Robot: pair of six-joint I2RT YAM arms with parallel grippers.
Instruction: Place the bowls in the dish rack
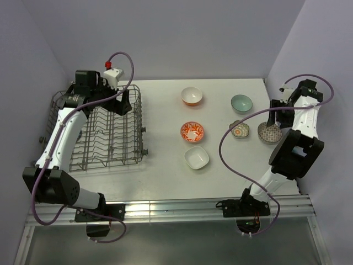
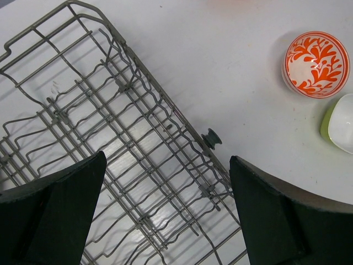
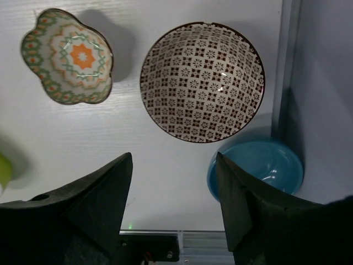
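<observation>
The grey wire dish rack (image 1: 105, 135) stands at the left with a bowl in it. My left gripper (image 2: 166, 160) hangs open above its right side (image 2: 138, 143). On the table lie an orange bowl with a white inside (image 1: 191, 95), a red-orange patterned bowl (image 1: 192, 131), a white square bowl (image 1: 196, 157), a pale green bowl (image 1: 241, 102), a scalloped multicolour bowl (image 3: 67, 57) and a brown-patterned bowl (image 3: 202, 81). A blue bowl (image 3: 259, 165) shows only in the right wrist view. My right gripper (image 3: 174, 157) is open with nothing between its fingers. Its right finger overlaps the blue bowl's left rim.
The table's right edge (image 3: 287, 83) and the wall run close beside the brown-patterned and blue bowls. A metal rail (image 3: 149, 240) lies along the near edge. A small black wheel (image 2: 211, 138) sticks out from the rack's right side.
</observation>
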